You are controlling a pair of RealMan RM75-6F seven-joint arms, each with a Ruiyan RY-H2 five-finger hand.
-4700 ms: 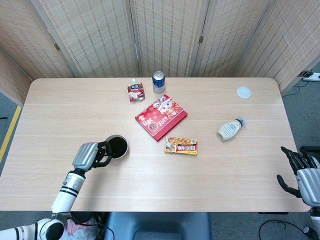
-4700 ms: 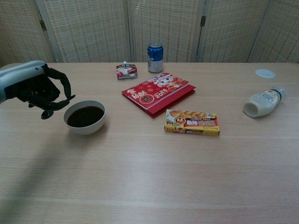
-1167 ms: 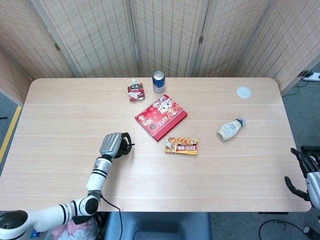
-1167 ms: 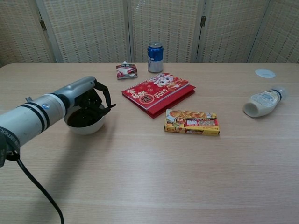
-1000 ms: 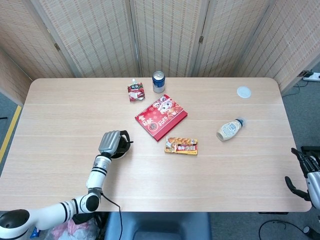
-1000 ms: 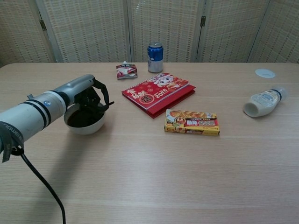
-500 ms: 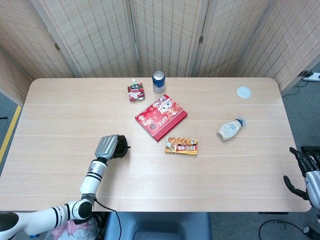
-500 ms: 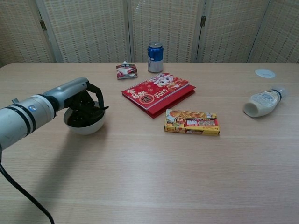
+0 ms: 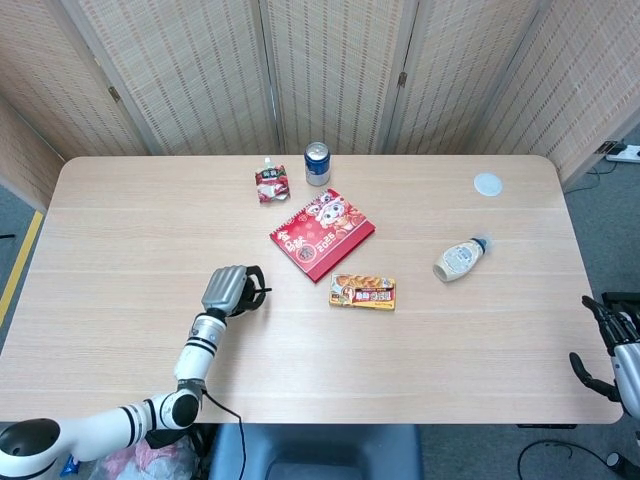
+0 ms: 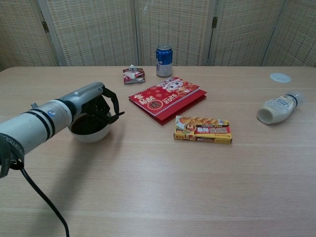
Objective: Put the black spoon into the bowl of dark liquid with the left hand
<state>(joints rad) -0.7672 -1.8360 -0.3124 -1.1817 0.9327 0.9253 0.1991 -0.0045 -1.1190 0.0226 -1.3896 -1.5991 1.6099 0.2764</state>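
Observation:
The white bowl of dark liquid [image 10: 92, 134] stands at the front left of the table. My left hand [image 10: 97, 105] hovers right over it, and in the head view this left hand [image 9: 226, 289] covers nearly the whole bowl [image 9: 251, 300]. Its dark fingers are curled in above the liquid and grip the black spoon. The spoon hardly stands out from the fingers, and its lower end is hidden. My right hand [image 9: 617, 363] hangs off the table's front right corner with its fingers spread, holding nothing.
A red booklet [image 10: 167, 98] and a yellow snack box [image 10: 203, 129] lie to the right of the bowl. A blue can [image 10: 164, 60] and a small red packet [image 10: 134, 75] stand behind. A white bottle [image 10: 278, 108] lies at far right, near a white lid [image 10: 280, 77].
Over the last second my left hand drew back to the left over the bowl, then swung right again. The fingers stayed curled. The right hand barely moved.

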